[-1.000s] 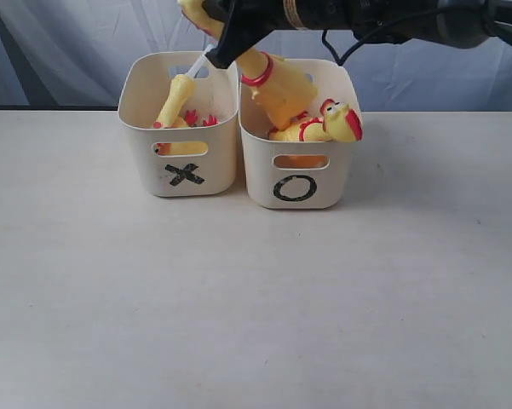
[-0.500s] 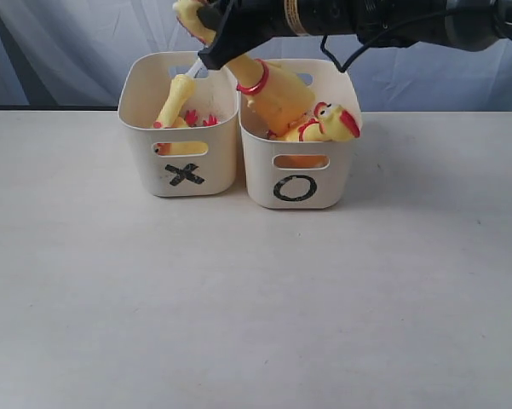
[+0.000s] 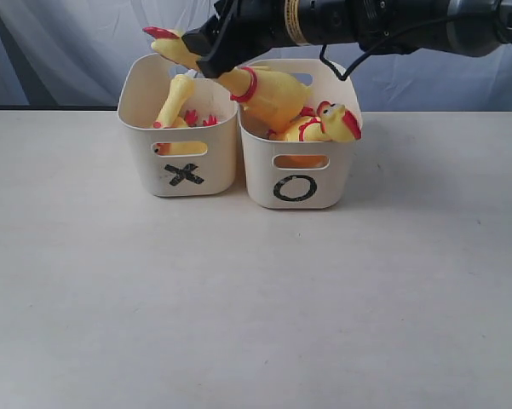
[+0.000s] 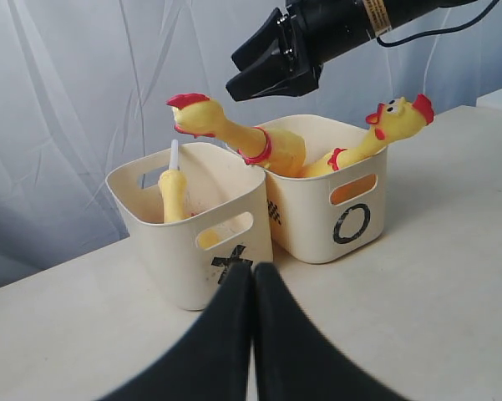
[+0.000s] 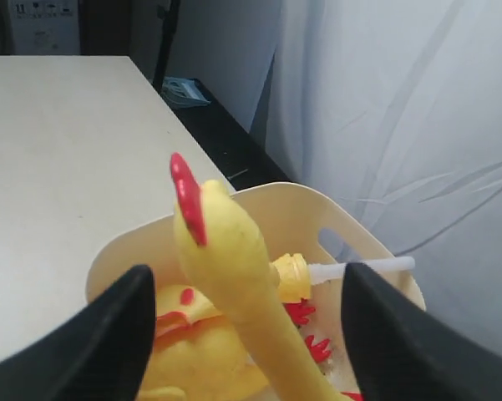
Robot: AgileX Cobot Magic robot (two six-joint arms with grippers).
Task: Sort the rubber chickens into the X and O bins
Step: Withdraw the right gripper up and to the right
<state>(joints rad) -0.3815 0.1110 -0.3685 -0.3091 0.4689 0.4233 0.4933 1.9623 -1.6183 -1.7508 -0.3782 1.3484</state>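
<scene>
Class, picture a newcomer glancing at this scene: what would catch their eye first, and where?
A yellow rubber chicken sprawls across both tubs, body in the O bin, red-combed head over the X bin. The right gripper hangs open above it. A second chicken peeks over the O bin's outer rim.

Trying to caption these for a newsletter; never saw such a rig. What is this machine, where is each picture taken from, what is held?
It is a two-armed robot. One picture looks at the table from off the arms; the other two come from cameras on its wrists. Two cream tubs stand there, the X bin and the O bin, with rubber chickens inside. The right gripper is open above the neck of one chicken, its body in the O bin, head over the X bin. The left gripper is shut, empty.
</scene>
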